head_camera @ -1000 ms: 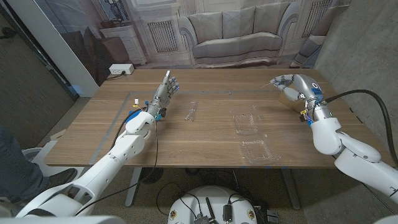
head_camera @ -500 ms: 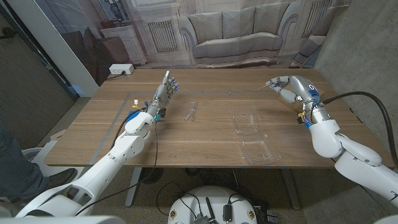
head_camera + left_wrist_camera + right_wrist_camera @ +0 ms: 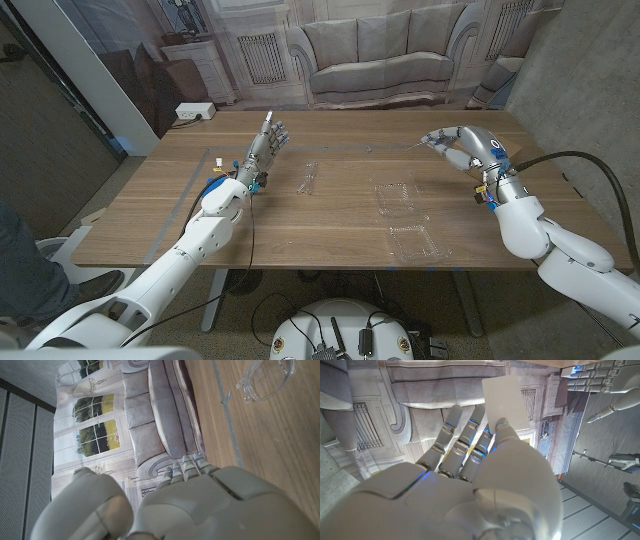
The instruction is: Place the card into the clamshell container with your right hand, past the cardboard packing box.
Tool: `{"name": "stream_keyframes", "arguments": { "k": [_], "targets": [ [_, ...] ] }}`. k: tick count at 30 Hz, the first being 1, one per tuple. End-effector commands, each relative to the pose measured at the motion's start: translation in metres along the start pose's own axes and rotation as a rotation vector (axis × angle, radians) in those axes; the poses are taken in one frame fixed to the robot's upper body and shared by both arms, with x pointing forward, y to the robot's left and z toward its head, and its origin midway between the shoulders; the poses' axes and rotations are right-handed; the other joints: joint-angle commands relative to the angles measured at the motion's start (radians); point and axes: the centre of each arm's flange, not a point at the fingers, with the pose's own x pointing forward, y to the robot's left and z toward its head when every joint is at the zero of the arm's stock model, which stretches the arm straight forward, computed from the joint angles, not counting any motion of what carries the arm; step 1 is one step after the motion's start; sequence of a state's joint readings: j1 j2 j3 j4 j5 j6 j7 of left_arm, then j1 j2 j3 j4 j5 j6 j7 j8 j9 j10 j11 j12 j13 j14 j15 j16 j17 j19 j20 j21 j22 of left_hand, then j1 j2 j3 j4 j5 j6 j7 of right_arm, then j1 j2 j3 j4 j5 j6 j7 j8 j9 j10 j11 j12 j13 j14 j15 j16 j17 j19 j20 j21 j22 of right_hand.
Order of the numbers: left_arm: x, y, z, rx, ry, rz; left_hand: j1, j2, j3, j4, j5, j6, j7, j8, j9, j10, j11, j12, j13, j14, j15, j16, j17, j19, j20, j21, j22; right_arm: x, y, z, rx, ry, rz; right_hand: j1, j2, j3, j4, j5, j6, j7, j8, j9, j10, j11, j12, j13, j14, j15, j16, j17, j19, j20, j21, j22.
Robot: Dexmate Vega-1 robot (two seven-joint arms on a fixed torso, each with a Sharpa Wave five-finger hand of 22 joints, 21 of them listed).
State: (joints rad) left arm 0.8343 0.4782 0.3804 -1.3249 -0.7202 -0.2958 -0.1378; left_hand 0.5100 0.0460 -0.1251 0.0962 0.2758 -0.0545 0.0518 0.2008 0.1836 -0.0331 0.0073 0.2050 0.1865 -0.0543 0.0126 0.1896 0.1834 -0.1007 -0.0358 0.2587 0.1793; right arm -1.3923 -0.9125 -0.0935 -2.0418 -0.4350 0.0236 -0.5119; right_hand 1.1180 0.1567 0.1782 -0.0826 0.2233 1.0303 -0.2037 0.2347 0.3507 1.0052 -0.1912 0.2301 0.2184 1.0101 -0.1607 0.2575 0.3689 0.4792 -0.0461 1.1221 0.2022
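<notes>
My right hand (image 3: 458, 146) hovers above the table's far right part and pinches a thin white card (image 3: 424, 142) between thumb and fingers. In the right wrist view the card (image 3: 505, 399) stands up past my fingertips (image 3: 470, 425). A clear clamshell container (image 3: 408, 218) lies open on the table, nearer to me and left of that hand, one half (image 3: 394, 196) behind the other (image 3: 418, 243). My left hand (image 3: 268, 141) holds nothing at the table's left middle, fingers stretched out towards the far edge.
A small clear plastic piece (image 3: 310, 178) lies between my left hand and the clamshell; in the left wrist view the plastic piece (image 3: 265, 379) shows beyond my left hand (image 3: 200, 505). A strip of tape (image 3: 190, 195) runs along the table's left side. Bare wood lies around the clamshell.
My right hand has carried the card a little to the left, towards the table's middle. The left hand, clamshell and plastic piece have not moved.
</notes>
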Motion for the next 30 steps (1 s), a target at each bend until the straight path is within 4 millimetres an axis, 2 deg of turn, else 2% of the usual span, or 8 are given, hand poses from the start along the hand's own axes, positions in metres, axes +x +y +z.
{"name": "stream_keyframes", "arguments": {
  "k": [1, 30],
  "targets": [
    [-0.001, -0.001, 0.000, -0.003, -0.001, 0.012, 0.003, 0.007, -0.006, -0.002, 0.000, 0.006, 0.004, -0.004, 0.004, -0.002, -0.003, -0.002, 0.003, -0.006, 0.000, 0.002, 0.002, 0.003, -0.015, -0.003, 0.001, -0.004, 0.002, 0.001, 0.005, 0.009, 0.044, 0.003, 0.000, 0.000, 0.009, 0.004, 0.003, -0.004, 0.002, 0.003, 0.007, -0.002, 0.011, 0.004, -0.002, -0.071, 0.000, 0.005, 0.002, -0.167, 0.006, 0.002],
    [0.000, -0.004, 0.002, 0.020, 0.017, 0.008, 0.006, 0.010, -0.011, -0.003, 0.000, 0.006, 0.003, -0.004, 0.004, -0.003, -0.004, -0.003, 0.003, -0.007, 0.001, 0.001, 0.002, 0.006, -0.014, -0.011, 0.002, -0.016, 0.009, 0.012, 0.034, 0.034, 0.136, -0.006, -0.005, -0.005, 0.017, 0.000, 0.007, -0.006, 0.002, 0.007, 0.015, -0.002, 0.012, 0.001, -0.022, -0.069, -0.011, 0.003, -0.003, -0.169, -0.001, -0.001]
  ]
}}
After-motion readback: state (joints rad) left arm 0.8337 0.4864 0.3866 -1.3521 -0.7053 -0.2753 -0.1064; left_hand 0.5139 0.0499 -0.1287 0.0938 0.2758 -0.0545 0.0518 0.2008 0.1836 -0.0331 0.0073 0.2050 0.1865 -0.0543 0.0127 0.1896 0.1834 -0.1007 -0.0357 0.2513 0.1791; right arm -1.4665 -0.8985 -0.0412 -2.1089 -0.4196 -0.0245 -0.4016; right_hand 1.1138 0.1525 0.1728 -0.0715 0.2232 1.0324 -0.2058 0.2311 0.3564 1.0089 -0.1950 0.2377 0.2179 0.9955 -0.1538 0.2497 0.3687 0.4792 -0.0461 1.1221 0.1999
